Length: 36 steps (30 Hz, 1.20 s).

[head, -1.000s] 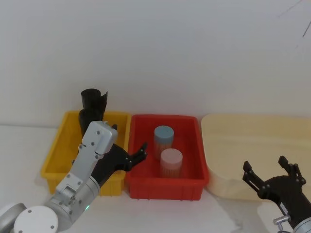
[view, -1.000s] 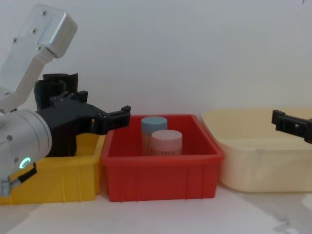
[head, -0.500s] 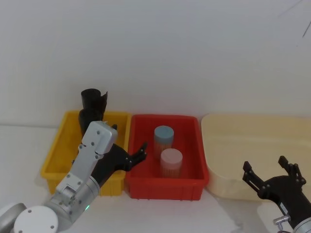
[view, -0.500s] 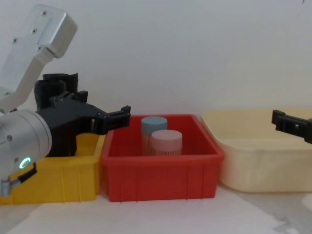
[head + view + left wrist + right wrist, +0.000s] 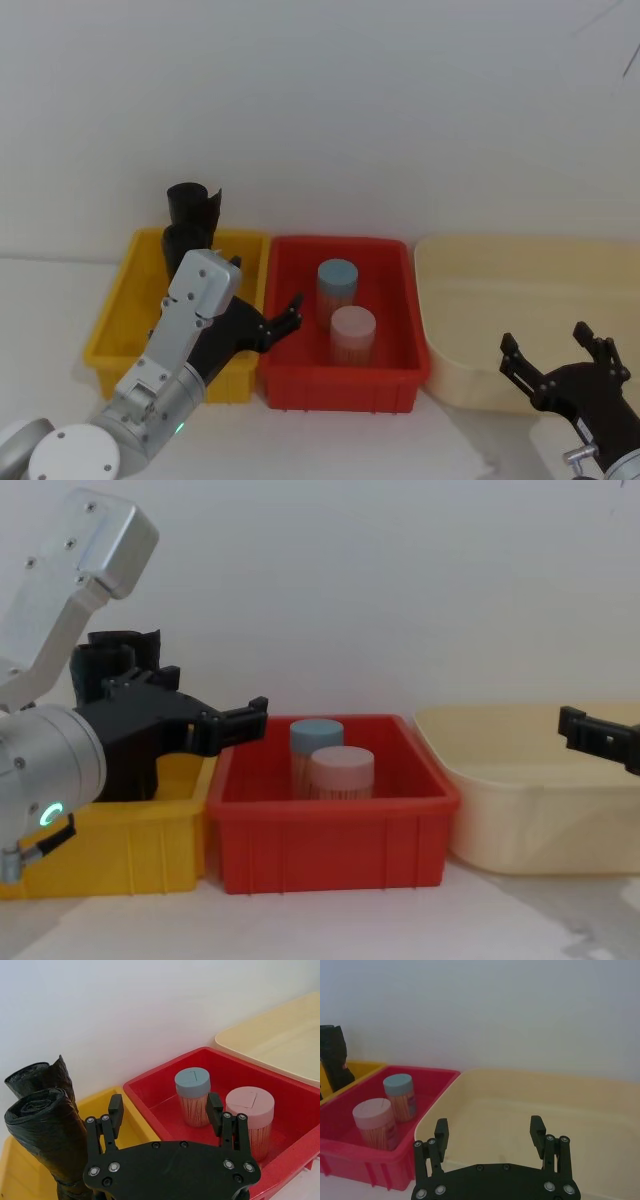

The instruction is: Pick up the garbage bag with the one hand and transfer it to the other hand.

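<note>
The garbage bag, a tight black roll, stands upright at the far side of the yellow bin. A second roll stands just behind it. The left end effector hangs over the seam between the yellow bin and the red bin. Its fingers are spread wide with nothing between them, and one finger is close beside the garbage bag; whether they touch I cannot tell. In the red bin stand two jars, a blue-lidded one and a pink-lidded one nearer the robot. The right end effector is low at the near right, at the front edge of the cream bin, its fingers also apart and empty. All three bins sit side by side on the white desk.
</note>
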Each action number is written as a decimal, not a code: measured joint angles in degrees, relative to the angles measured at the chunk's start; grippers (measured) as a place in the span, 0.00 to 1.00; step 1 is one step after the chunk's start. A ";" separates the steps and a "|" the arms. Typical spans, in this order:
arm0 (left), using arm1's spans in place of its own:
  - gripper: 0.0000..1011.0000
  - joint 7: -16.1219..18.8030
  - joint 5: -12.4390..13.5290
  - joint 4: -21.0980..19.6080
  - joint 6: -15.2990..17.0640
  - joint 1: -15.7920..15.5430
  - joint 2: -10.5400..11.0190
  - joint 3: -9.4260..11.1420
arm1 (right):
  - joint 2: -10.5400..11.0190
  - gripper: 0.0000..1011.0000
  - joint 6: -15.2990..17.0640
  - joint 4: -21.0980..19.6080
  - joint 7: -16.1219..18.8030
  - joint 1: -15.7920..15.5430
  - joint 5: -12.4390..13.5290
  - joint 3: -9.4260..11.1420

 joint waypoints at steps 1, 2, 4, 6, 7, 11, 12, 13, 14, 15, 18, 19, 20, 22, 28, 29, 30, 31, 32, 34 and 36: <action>0.99 0.00 0.00 0.00 0.00 0.00 0.00 0.00 | 0.00 0.99 0.00 0.00 0.00 0.00 0.00 0.00; 0.99 0.00 0.00 0.00 0.00 0.00 0.00 0.00 | 0.18 0.99 0.15 -0.25 0.24 -0.18 0.05 0.11; 0.99 0.00 0.00 0.00 0.00 0.00 0.00 0.00 | 0.61 0.99 0.49 -0.76 0.75 -0.55 0.29 0.32; 0.99 0.00 0.00 0.00 0.00 0.00 0.00 0.00 | 1.15 0.99 1.13 -1.40 1.52 -0.91 0.75 0.59; 0.99 0.00 0.00 0.00 0.00 0.00 0.00 0.00 | 1.15 0.99 1.13 -1.40 1.52 -0.91 0.75 0.59; 0.99 0.00 0.00 0.00 0.00 0.00 0.00 0.00 | 2.56 0.99 3.08 -2.94 3.33 -1.39 1.81 1.10; 0.99 0.00 0.00 0.00 0.00 0.00 0.00 0.00 | 2.82 0.99 3.65 -3.21 3.79 -1.42 2.08 1.16; 0.99 0.00 0.00 0.00 0.00 0.00 0.00 0.00 | 3.09 0.99 4.09 -3.49 4.11 -1.42 2.27 1.21; 0.99 0.00 0.00 0.00 0.00 0.00 0.00 0.00 | 3.34 0.99 4.55 -3.73 4.50 -1.42 2.48 1.25; 0.99 0.00 0.00 0.00 0.00 0.00 0.00 0.00 | 3.99 0.99 5.55 -4.28 5.21 -1.29 2.87 1.32; 0.99 0.00 0.00 0.00 0.00 0.00 0.00 0.00 | 5.08 0.99 7.92 -5.21 6.87 -0.61 3.66 1.31; 0.99 0.00 0.00 0.00 0.00 0.00 0.00 0.00 | 5.72 0.99 9.09 -5.69 7.61 0.04 3.97 1.14; 0.99 0.00 0.00 0.00 0.00 0.00 0.00 0.00 | 5.98 0.99 9.93 -5.86 8.11 0.34 4.15 1.03; 0.99 0.00 0.00 0.00 0.00 0.00 0.00 0.00 | 6.73 0.99 11.83 -6.26 9.16 1.61 4.51 0.48; 0.99 0.00 0.00 0.00 0.00 0.00 0.00 0.00 | 7.80 0.99 16.29 -6.36 11.24 5.26 4.85 -1.18; 0.99 0.00 0.00 0.00 0.00 0.00 0.00 0.00 | 7.92 0.99 17.09 -6.24 11.56 5.78 4.86 -1.58; 0.99 0.00 0.00 0.00 0.00 0.00 0.00 0.00 | 8.05 0.99 17.99 -5.96 11.96 6.89 4.86 -2.21; 0.99 0.00 0.00 0.00 0.00 0.00 0.00 0.00 | 8.11 0.99 18.73 -5.78 12.30 7.45 4.86 -2.53; 0.99 0.00 0.00 0.00 0.00 0.00 0.00 0.00 | 8.15 0.99 19.22 -5.49 12.52 8.19 4.86 -2.94; 0.99 0.00 0.00 0.00 0.00 0.00 0.00 0.00 | 8.18 0.99 20.63 -4.71 13.14 9.87 4.83 -3.94; 0.99 0.00 0.00 0.00 0.00 0.00 0.00 0.00 | 8.12 0.99 21.97 -3.73 13.79 11.70 4.72 -5.11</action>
